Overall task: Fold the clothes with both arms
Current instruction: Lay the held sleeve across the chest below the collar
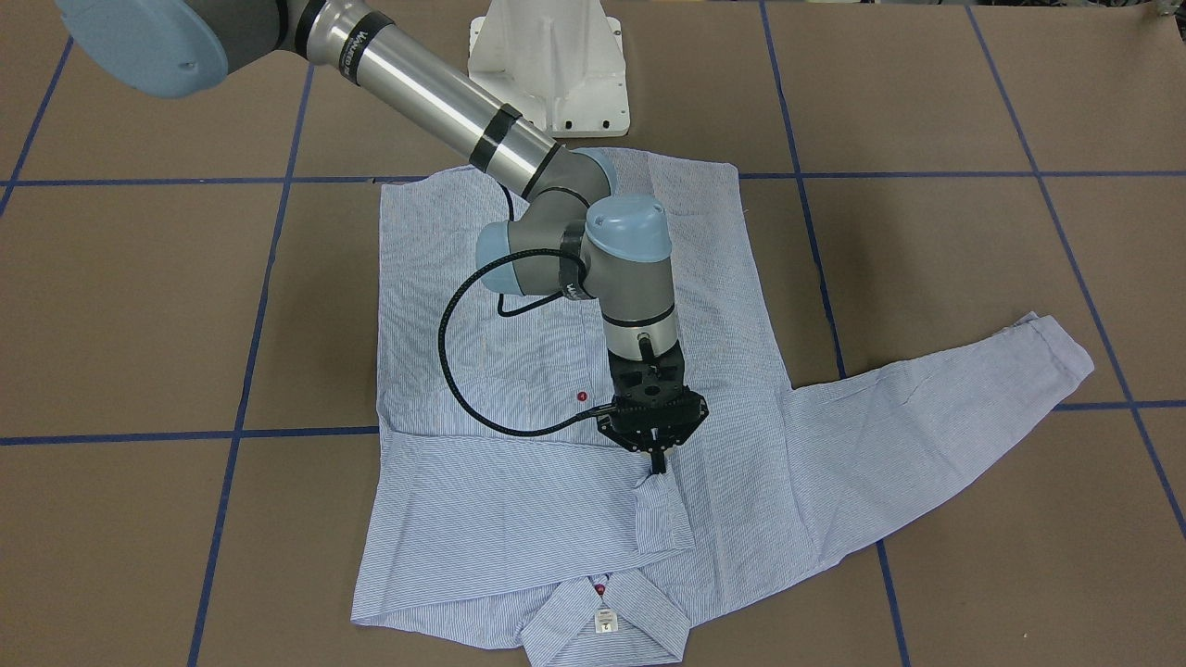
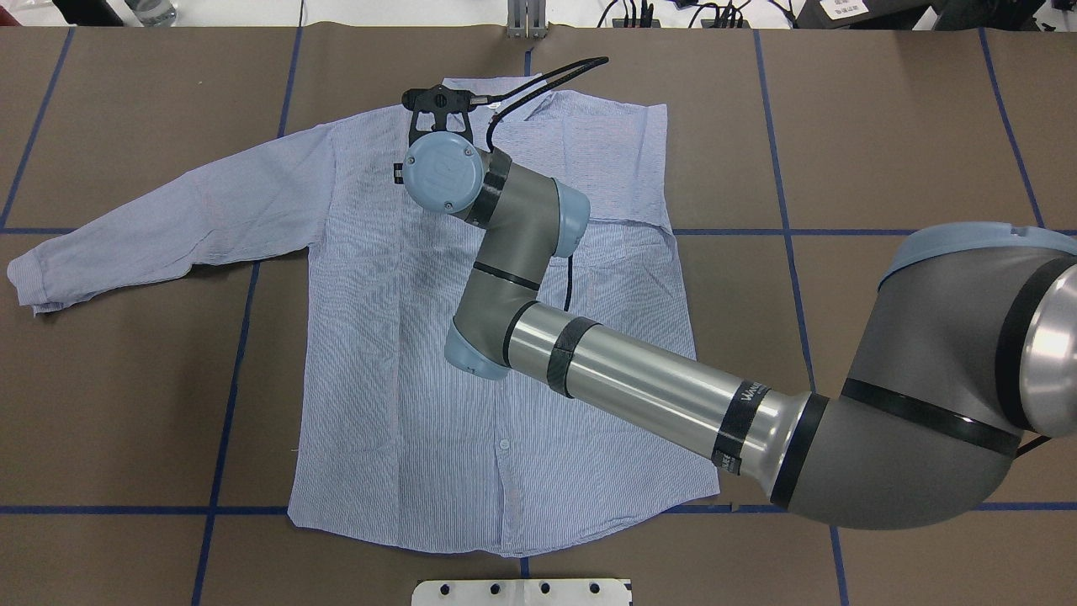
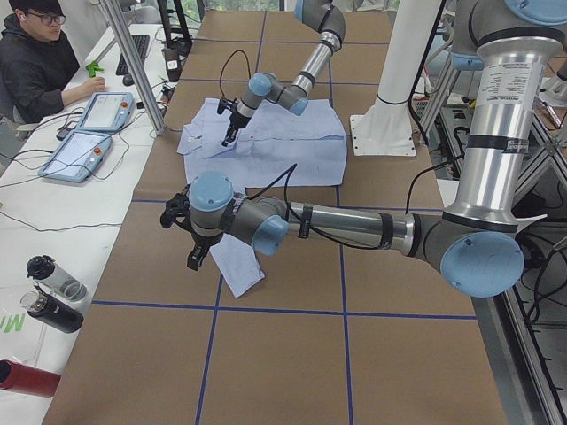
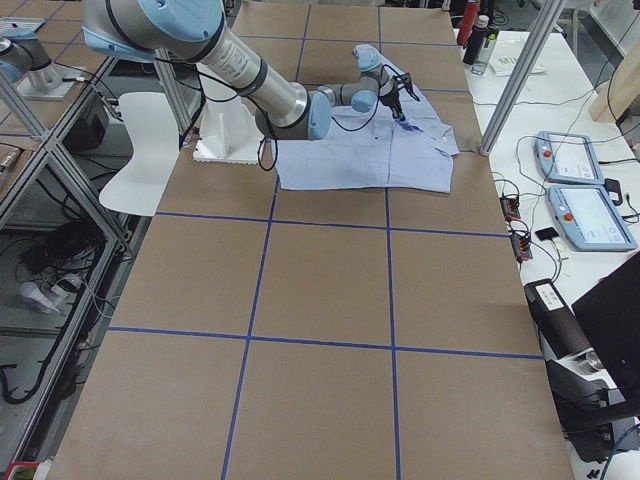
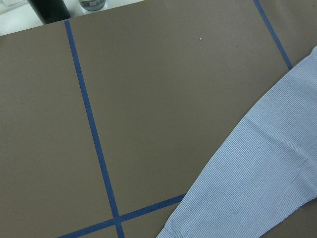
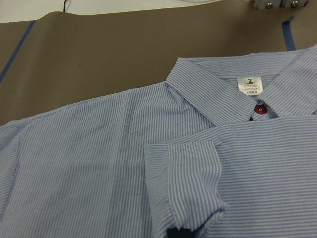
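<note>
The left end effector (image 3: 193,257) shows only in the side view from the robot's left, small and dark, so I cannot tell how far apart its fingers are. Its own wrist camera catches no fingers. From overhead, the right arm's (image 1: 435,93) wrist covers the fingers of the right end effector (image 1: 658,463). The view facing the robot shows them drawn narrow, and they appear to be pinching the corner of the folded sleeve's cuff (image 1: 665,519).

The right arm reaches out over the shirt (image 1: 519,500), wrist bent so the end effector points down at a slant. The left arm (image 3: 354,226) stretches low across the bench (image 1: 927,93), its end effector out past the end of the outstretched sleeve (image 1: 973,380).

There is one shirt. It lies flat on the bench, collar (image 1: 639,611) away from the robot, with one sleeve folded across the chest. Two arms, two red buttons (image 1: 582,396) (image 1: 599,589) and one white label (image 1: 604,621) show.
</note>
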